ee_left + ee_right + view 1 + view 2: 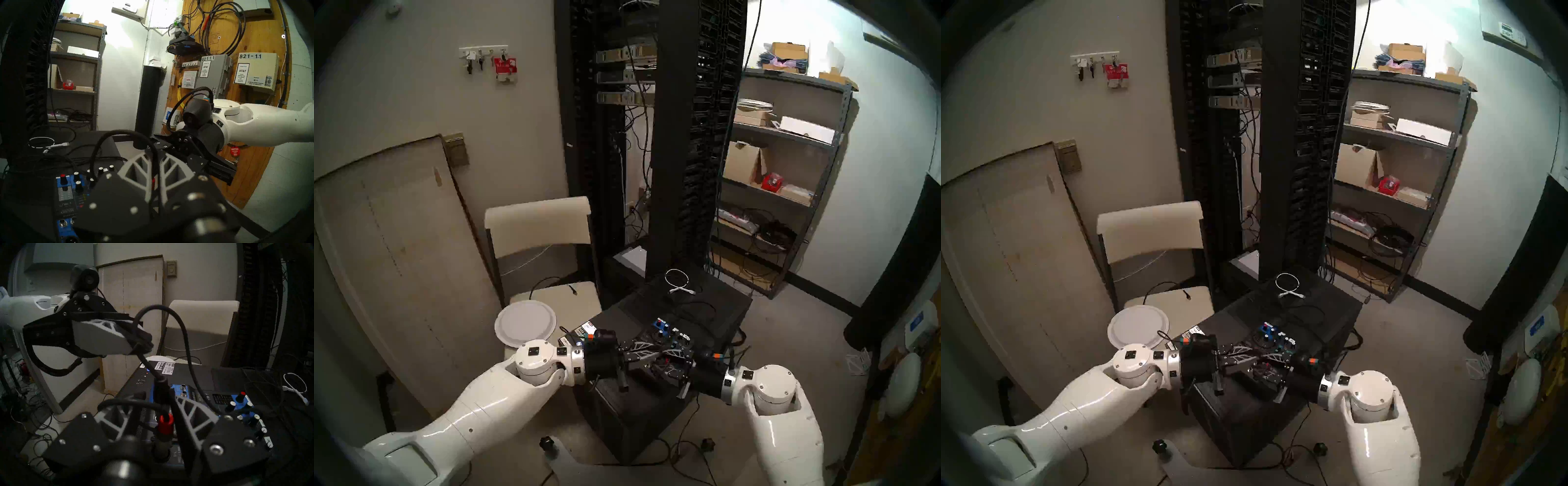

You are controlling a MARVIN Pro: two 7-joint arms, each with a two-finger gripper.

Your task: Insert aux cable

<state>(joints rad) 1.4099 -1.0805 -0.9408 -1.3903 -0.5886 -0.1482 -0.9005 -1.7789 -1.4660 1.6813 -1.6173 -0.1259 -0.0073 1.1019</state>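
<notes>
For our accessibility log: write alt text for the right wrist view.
The left gripper, jaws shut, pinches the aux cable and dangles its dark plug between the jaws of the right gripper, one on each side. Below lie a red-collared plug and a blue audio mixer.

You're looking at glossy white plastic shells on both arms [477,404], ending in matt black grippers whose fingers [102,338] are grey ribbed plastic with shiny metal screws. The cable [183,338] looks like smooth matt rubber near its plug [161,392], braided where it shows in the left wrist view, and a glossy red collar [165,422] sits on the nearer plug. The mixer [68,191] has a blue painted face with black plastic knobs, on a matt black case [714,305]; the right wall board [254,42] is bare plywood, rough-grained.
</notes>
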